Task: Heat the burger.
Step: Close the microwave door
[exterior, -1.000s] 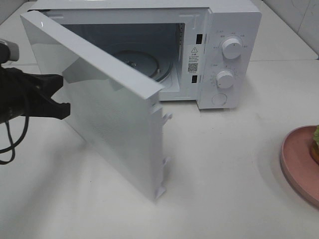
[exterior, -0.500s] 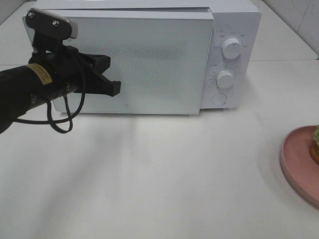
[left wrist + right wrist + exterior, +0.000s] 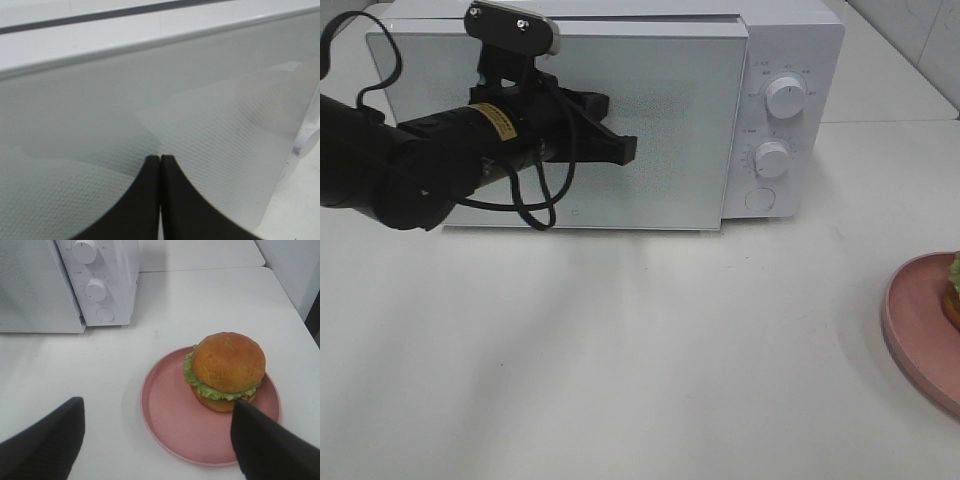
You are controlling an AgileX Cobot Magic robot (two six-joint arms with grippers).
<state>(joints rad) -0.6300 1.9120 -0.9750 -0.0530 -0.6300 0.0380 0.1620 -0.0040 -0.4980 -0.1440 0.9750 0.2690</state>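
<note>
Exterior high view shows the left hand (image 3: 625, 148), fingers together and empty, at the nearly shut microwave door (image 3: 650, 130) in the upper middle of frame. To go well, that door must be open before anything is loaded. The burger (image 3: 227, 371) sits on the pink plate (image 3: 170, 415) on the worktop (image 3: 650, 360), below the right hand's (image 3: 157, 440) spread fingers.

We see the left arm (image 3: 430, 165) reaching in from the left, roughly level, its wrist camera bracket on top. The left gripper (image 3: 625, 148) has its jaws pressed together. The right gripper (image 3: 157, 440) shows both fingers (image 3: 45, 442) spread wide apart, holding nothing.
</note>
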